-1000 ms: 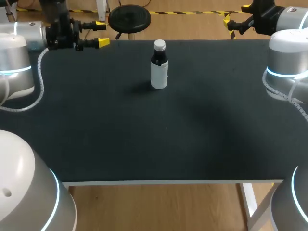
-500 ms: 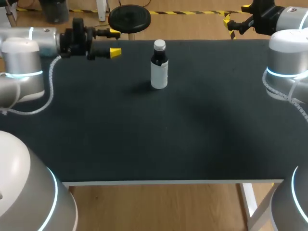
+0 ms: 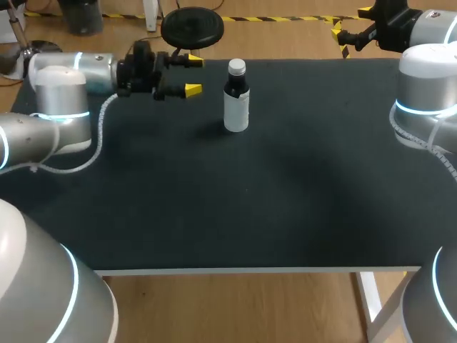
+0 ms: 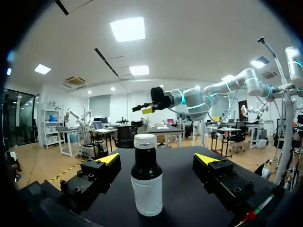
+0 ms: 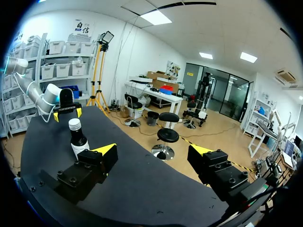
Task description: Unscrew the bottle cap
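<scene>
A small dark bottle (image 3: 236,103) with a white label and a white cap (image 3: 236,67) stands upright at the back middle of the black table (image 3: 271,193). My left gripper (image 3: 193,76) is open, level with the bottle's lower part and a short way to its left, fingers pointing at it. In the left wrist view the bottle (image 4: 146,182) stands ahead of the open left gripper (image 4: 157,160), centred between the fingers without touching them. My right gripper (image 3: 338,39) is open at the back right corner, far from the bottle. The right wrist view shows the bottle (image 5: 78,139) beyond one fingertip (image 5: 107,150).
A round black stool (image 3: 191,26) stands just behind the table's back edge. The table's far edge runs close behind the bottle.
My left arm has swung right along the back edge, bringing its open gripper from the far left corner to just beside the bottle. The right arm and the bottle have stayed put.
</scene>
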Controlling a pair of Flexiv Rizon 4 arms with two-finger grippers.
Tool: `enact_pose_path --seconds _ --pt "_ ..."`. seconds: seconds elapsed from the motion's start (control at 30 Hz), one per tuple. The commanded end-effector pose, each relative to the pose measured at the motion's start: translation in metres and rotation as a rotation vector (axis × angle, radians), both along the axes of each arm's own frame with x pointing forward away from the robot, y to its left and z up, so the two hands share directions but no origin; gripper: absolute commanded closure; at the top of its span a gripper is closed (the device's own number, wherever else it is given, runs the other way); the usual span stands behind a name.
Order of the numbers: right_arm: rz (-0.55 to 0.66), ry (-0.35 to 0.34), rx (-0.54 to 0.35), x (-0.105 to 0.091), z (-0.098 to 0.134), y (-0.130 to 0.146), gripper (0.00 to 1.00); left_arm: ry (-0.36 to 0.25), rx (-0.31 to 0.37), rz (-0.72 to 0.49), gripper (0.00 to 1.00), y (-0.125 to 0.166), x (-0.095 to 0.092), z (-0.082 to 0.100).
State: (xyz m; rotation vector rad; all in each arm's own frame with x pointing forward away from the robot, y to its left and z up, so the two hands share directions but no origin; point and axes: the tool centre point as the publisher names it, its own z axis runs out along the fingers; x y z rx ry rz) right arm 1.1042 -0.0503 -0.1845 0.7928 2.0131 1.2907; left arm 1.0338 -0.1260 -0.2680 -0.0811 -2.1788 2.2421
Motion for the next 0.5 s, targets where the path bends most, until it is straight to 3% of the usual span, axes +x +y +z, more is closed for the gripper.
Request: enact_pose_path --seconds 0.03,0.5 --pt "0.000 0.000 0.000 0.000 0.000 0.000 0.00 -0.001 -0.019 -0.064 0.00 -0.014 0.008 -0.009" --pt "0.000 0.000 0.000 0.000 0.000 0.000 0.00 0.012 -0.030 -0.112 0.00 -0.038 0.014 -0.013"
